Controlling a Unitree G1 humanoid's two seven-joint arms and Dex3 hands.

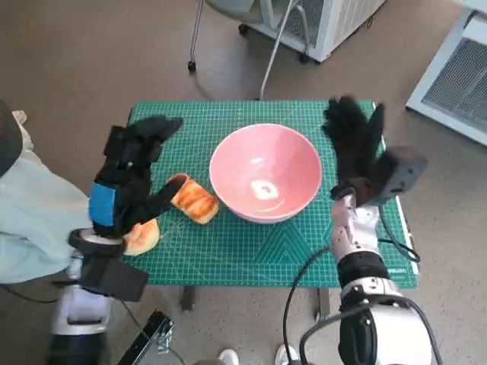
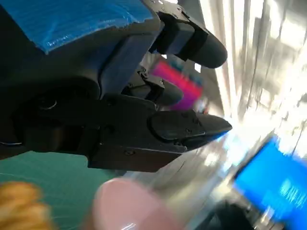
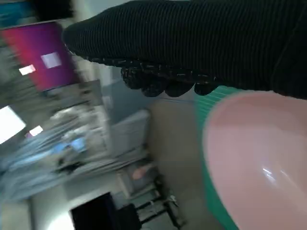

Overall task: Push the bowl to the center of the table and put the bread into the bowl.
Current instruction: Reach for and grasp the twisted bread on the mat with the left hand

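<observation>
Golden bread (image 1: pixel 193 199), long axis slanting toward pink bowl (image 1: pixel 265 172)

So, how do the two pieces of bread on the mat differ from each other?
The bread beside the bowl lies in the open, its browned striped crust showing, almost touching the pink bowl. The bread under the left hand is paler, plainer and half hidden by the left hand. Both rest on the green mat, outside the bowl.

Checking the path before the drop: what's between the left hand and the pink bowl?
In the head view, a bread roll lies on the green mat between the left hand and the bowl.
</observation>
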